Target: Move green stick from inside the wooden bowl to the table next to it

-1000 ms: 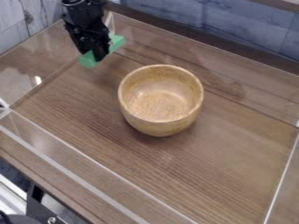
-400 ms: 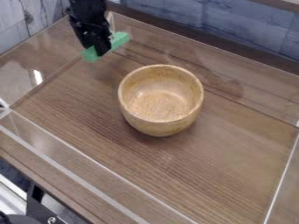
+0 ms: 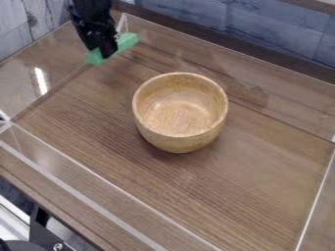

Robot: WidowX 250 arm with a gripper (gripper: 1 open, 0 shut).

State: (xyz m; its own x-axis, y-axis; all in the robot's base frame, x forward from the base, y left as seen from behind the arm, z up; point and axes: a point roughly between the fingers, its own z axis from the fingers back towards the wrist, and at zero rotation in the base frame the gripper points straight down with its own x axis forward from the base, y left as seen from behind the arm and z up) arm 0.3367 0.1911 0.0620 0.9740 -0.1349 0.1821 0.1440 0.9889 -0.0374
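Observation:
My black gripper (image 3: 96, 41) is at the far left of the table (image 3: 249, 196), pointing down and shut on the green stick (image 3: 116, 45). The stick's bright ends poke out on both sides of the fingers. It hangs low over the tabletop, and I cannot tell whether it touches the wood. The round tan wooden bowl (image 3: 181, 111) stands upright near the middle, to the right of and nearer than the gripper. The bowl is well apart from the gripper and its inside is empty.
Clear acrylic walls (image 3: 53, 162) edge the tabletop along the front, left and right sides. A tiled wall (image 3: 275, 29) rises behind the table. Bare dark wood lies between the gripper and the bowl.
The gripper, still holding the green stick, has edged slightly toward the far left corner. The bowl has not moved.

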